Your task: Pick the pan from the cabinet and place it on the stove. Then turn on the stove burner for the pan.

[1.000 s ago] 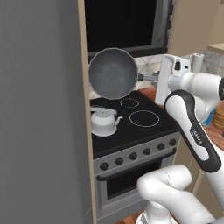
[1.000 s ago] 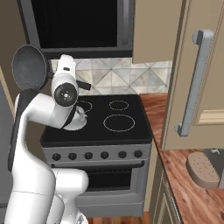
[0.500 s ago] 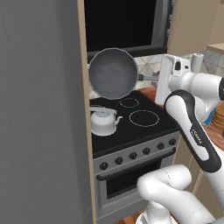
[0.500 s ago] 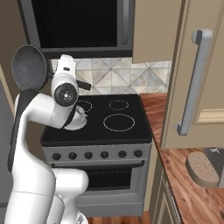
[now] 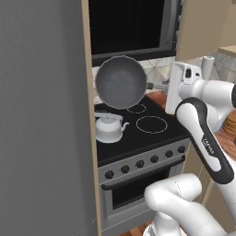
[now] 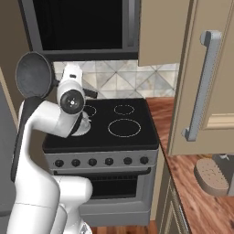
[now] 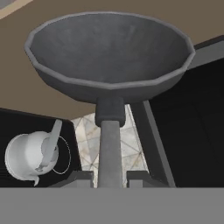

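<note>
On my own forearm [image 5: 208,146] runs a short line of white lettering along the black band; it looks like a brand name, too small to read surely.

Pincer [image 7: 110,177] clamped, arm raised high.

matt grey pan [image 5: 120,83], glossy black stove [image 5: 152,124] — glass
</note>
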{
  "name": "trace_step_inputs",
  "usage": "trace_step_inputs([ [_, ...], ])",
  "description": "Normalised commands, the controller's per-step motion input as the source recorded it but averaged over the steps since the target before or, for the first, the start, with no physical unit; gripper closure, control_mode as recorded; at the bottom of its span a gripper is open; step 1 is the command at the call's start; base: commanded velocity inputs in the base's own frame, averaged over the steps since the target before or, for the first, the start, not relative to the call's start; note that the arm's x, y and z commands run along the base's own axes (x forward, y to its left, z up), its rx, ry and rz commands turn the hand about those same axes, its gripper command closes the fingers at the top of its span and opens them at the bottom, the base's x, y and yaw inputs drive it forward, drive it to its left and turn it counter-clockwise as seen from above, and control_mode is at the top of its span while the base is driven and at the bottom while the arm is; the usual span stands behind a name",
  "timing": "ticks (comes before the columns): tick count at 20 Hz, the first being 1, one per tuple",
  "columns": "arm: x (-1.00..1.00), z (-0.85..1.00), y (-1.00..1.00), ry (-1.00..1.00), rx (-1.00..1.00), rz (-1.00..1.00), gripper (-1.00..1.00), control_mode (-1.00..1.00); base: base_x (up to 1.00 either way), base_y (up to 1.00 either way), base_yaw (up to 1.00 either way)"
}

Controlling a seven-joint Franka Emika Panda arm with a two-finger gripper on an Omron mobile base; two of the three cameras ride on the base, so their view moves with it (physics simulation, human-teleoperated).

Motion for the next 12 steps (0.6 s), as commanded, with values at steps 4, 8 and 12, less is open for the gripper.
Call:
trace_step_inputs([
  [4,0.01,-0.38,-0.39,0.16,0.01,-0.01,1.0,-1.0,0.0,0.0,0.0],
  [8,0.07,-0.33,-0.42,0.18,0.02,-0.04,1.0,-1.0,0.0,0.0,0.0],
  [12,0.17,-0.31,-0.39,0.19,0.05,-0.13,1.0,-1.0,0.0,0.0,0.0],
])
